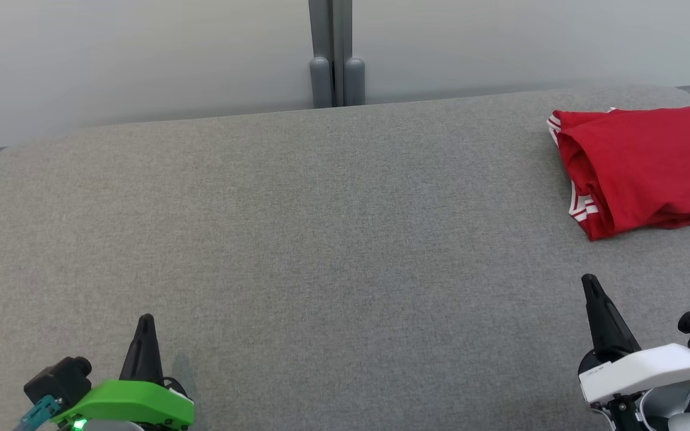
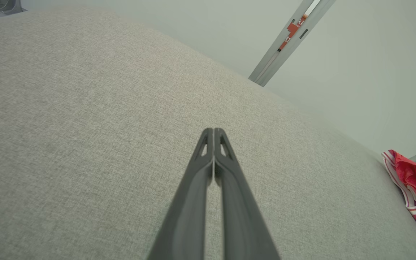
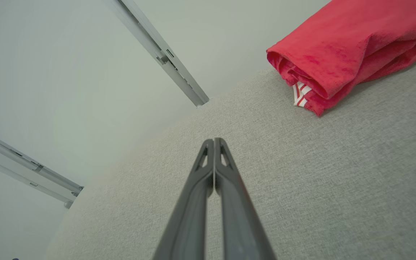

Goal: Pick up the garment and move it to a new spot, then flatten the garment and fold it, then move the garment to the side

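A grey fabric surface [image 1: 321, 239] is stretching toward a pale wall with a grey post [image 1: 337, 54]. A red garment [image 1: 644, 167] with white stripes is lying folded at the far right corner, apparently already set aside. The left end effector [image 1: 145, 320] and right end effector [image 1: 589, 280] are hovering closed and empty near the front edge, well apart from the garment. Tiny print on the right arm's white cover [image 1: 638, 365] is showing too small to read.

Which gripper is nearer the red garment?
The right gripper, on the white wrist, close to the folded red garment; the left gripper, green wrist, sits far across the grey surface.
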You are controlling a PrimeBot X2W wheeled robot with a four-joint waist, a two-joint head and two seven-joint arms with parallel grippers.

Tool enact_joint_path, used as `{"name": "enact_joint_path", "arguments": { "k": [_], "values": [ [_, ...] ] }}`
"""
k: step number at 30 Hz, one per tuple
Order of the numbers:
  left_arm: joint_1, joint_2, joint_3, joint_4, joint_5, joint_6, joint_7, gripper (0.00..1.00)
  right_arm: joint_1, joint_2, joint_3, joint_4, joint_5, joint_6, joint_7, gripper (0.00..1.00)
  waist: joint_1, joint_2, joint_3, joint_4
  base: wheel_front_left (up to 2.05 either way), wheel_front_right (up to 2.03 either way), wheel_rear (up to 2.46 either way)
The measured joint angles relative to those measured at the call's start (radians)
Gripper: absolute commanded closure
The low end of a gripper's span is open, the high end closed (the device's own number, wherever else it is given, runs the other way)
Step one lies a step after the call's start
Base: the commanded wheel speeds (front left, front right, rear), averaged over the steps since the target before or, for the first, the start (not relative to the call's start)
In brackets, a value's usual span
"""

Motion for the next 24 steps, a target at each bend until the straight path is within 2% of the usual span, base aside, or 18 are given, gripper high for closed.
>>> {"name": "enact_joint_path", "arguments": {
  "k": [24],
  "values": [
    [-0.033, -0.02, 0.065, 0.003, -0.306, -0.048, 0.083, 1.0, -0.057, 0.005, -0.014, 0.069, 0.311, 0.0, 0.035, 1.0, 0.0, 0.0, -0.011, 0.006, 0.0, 0.0, 0.0]
  ]
}}
